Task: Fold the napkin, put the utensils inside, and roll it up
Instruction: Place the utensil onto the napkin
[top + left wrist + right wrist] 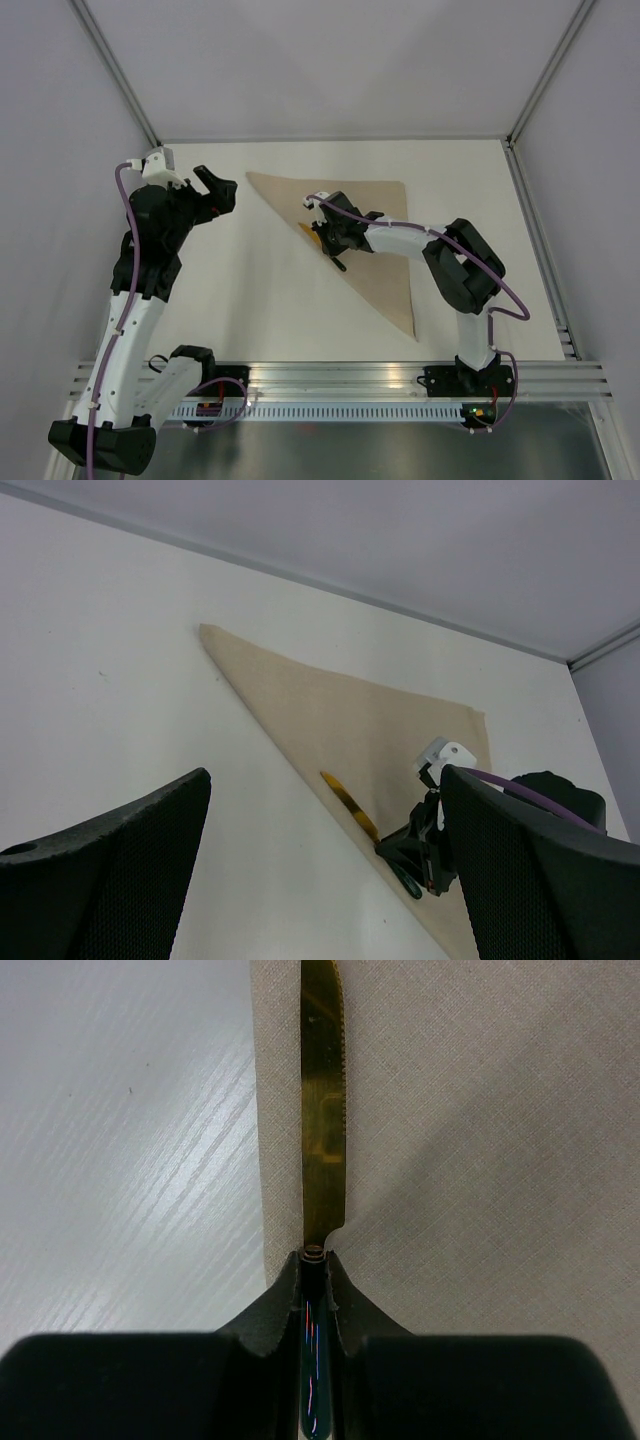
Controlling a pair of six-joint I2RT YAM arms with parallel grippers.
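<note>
While the right tool (316, 1260) grips the knife (322, 1110) at the napkin (480, 1160) edge, it could slide off; left tool (215, 192) hangs released

Bright, even, diffuse light in all views; shadows soft and faint. Top view is sharp, the white table (270, 300) a muted off-white, with a dull sheen on the metal rail (340, 372) at bottom of frame. Left wrist view: left gripper's fingers (110, 870) in lower corners are dark and slightly soft. Right wrist view: crisp weave on napkin (480, 1080), soft grey shadow at lower right, knife (322, 1110) blade glinting, right gripper's fingers (275, 1305) underexposed at bottom.
</note>
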